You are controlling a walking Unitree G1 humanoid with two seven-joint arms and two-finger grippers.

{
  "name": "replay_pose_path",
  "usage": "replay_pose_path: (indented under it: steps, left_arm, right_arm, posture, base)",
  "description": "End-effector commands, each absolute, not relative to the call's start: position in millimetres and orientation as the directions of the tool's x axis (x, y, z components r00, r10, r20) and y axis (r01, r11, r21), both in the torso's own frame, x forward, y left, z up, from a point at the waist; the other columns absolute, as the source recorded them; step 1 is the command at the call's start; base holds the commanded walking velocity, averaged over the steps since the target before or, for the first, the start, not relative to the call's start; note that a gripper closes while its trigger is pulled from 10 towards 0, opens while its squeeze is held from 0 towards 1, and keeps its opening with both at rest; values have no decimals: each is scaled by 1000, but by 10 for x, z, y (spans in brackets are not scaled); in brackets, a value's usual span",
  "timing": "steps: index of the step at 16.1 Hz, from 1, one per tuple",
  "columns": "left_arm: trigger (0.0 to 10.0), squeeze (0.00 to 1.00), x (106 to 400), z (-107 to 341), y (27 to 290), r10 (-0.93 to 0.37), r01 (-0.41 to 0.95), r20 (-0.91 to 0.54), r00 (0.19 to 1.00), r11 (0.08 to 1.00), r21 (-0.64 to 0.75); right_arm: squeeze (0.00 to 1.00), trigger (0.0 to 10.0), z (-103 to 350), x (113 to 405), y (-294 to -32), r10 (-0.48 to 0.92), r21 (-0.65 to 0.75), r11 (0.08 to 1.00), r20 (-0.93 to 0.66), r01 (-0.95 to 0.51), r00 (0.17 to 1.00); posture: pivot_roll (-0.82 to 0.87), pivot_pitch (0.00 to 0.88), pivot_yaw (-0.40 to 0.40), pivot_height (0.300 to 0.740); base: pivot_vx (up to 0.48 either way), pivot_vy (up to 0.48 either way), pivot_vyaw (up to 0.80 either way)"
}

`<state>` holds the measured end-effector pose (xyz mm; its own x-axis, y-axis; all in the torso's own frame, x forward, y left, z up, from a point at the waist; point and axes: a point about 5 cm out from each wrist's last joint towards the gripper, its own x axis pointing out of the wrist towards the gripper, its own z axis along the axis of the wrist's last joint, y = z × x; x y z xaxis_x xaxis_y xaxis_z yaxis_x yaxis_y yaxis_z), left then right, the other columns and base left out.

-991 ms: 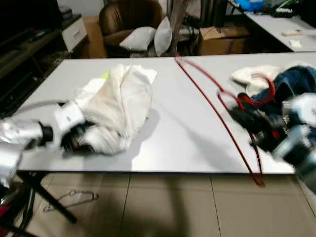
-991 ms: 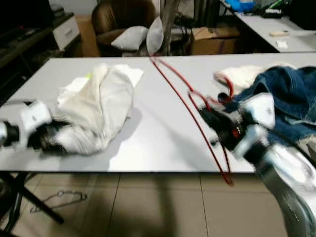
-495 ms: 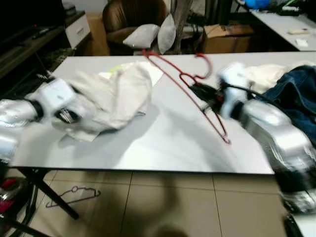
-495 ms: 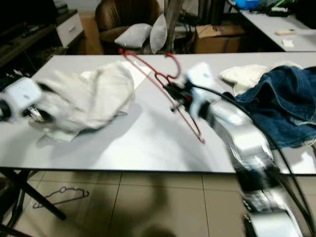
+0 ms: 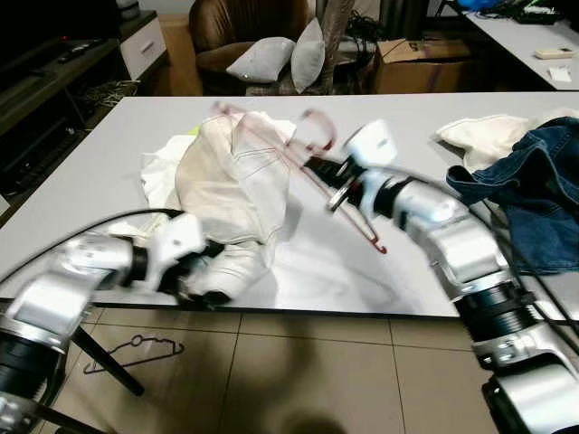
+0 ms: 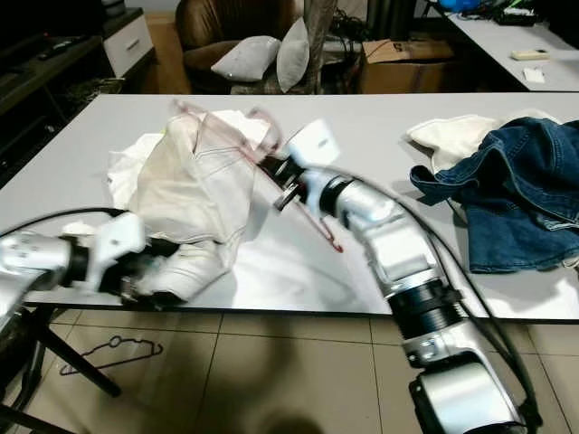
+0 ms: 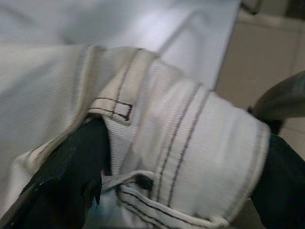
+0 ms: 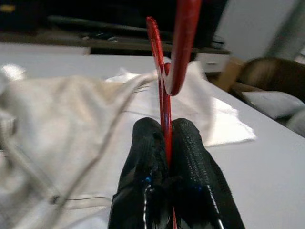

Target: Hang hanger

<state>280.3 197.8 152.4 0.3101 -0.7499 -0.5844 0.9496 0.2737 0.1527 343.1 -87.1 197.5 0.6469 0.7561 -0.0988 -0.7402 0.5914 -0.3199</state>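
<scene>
Right wrist view: fingers point(image 8: 188, 157) pinch red hanger point(image 8: 164, 102) (left fingers point(image 7: 71, 162) open around cream garment point(image 7: 190, 143)).

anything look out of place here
Yes: a wire hanger lies on the tile floor beneath the table, near the left tool, which is open around the cream garment. The right tool clamps the red hanger.

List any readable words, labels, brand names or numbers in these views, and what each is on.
None can be read.
Brown cardboard box behind the white table: no legible print.
Cream cotton garment at the left gripper: stitching only.
Red wire hanger in the right gripper: unmarked.
</scene>
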Motion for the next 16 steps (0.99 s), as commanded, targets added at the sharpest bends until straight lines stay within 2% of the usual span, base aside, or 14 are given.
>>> replay_pose_path:
  steps: [1, 3, 6, 8, 9, 11, 12, 14, 15, 16]
  left_arm:
    - [10000, 1000, 2711, 1550, 1955, -753, 958, -596, 277, 262, 114]
    - [10000, 1000, 2610, 1555, 2031, -733, 956, -623, 274, 281, 90]
    - [10000, 1000, 2449, 1798, 2243, -776, 949, -567, 274, 314, 29]
    - [10000, 1000, 2432, 2032, 2362, -801, 940, -512, 310, 340, 37]
    - [10000, 1000, 2431, 2074, 2383, -804, 937, -503, 318, 347, 39]
    - [10000, 1000, 2478, 2274, 2478, -842, 922, -396, 367, 387, 32]
    - [10000, 1000, 2566, 2391, 2531, -854, 901, -298, 426, 432, 52]
    - [10000, 1000, 2868, 2461, 2490, -790, 804, -154, 594, 575, 154]
    - [10000, 1000, 3040, 2431, 2434, -731, 741, -132, 670, 647, 178]
    - [10000, 1000, 3132, 2399, 2396, -696, 706, -125, 707, 683, 188]
  right_arm:
    - [0, 10000, 1920, 3417, -803, 780, -369, 542, -114, -755, 615]
    - [0, 10000, 1885, 3403, -762, 794, -405, 501, -137, -765, 593]
    - [0, 10000, 1518, 3419, -776, 753, -404, 442, -319, -801, 576]
    - [0, 10000, 1277, 3441, -855, 693, -360, 466, -420, -809, 586]
    - [0, 10000, 1248, 3444, -868, 684, -357, 467, -433, -809, 587]
    - [0, 10000, 1176, 3474, -958, 637, -344, 511, -463, -788, 616]
    - [0, 10000, 1167, 3498, -1008, 613, -347, 540, -463, -767, 641]
    - [0, 10000, 1270, 3516, -1019, 644, -360, 552, -388, -752, 659]
    - [0, 10000, 1387, 3492, -999, 694, -347, 554, -309, -756, 650]
    - [0, 10000, 1471, 3465, -993, 722, -338, 554, -259, -761, 641]
  posture:
    - [-6, 0, 65, 740]
    - [-2, 0, 64, 740]
    - [27, 0, 46, 740]
    - [37, 0, 39, 740]
    - [37, 0, 39, 740]
    - [37, 0, 39, 740]
    - [35, 0, 43, 740]
    - [32, 0, 41, 740]
    - [29, 0, 41, 740]
    - [24, 0, 44, 740]
  base:
    - [0, 0, 0]
    - [0, 0, 0]
    - [0, 0, 0]
    - [0, 0, 0]
    - [0, 0, 0]
    - [0, 0, 0]
    - [0, 0, 0]
    - [0, 0, 0]
    - [0, 0, 0]
    - [0, 0, 0]
